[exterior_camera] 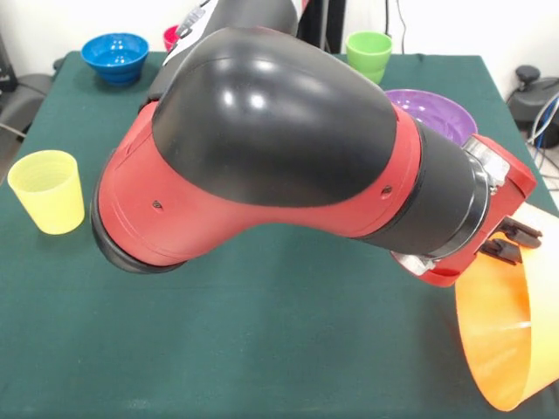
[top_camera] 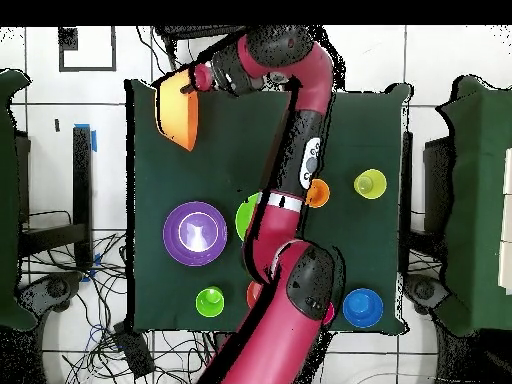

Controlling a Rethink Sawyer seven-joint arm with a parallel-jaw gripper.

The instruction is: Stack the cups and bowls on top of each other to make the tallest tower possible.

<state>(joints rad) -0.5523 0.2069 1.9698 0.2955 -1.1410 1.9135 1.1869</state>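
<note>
My gripper (exterior_camera: pixel 515 238) is shut on the rim of the very large yellow-orange bowl (exterior_camera: pixel 505 336) and holds it tilted on its side at the table's near right corner. In the overhead view the gripper (top_camera: pixel 198 82) and the bowl (top_camera: pixel 177 110) are at the top left corner. The purple bowl (exterior_camera: pixel 434 111) lies behind my wrist, the green cup (exterior_camera: pixel 369 52) and the blue bowl (exterior_camera: pixel 114 55) at the far side, the lime-yellow cup (exterior_camera: pixel 48 190) at the left. The red-pink cup (exterior_camera: pixel 170 37) peeks out behind the arm. The lime green bowl (top_camera: pixel 243 218) is half hidden.
My arm (exterior_camera: pixel 262 140) spans most of the table and hides its middle. A small orange piece (top_camera: pixel 318 193) shows beside the arm in the overhead view; whether it is a cup or a bowl I cannot tell. The held bowl reaches over the table's edge (top_camera: pixel 130 120).
</note>
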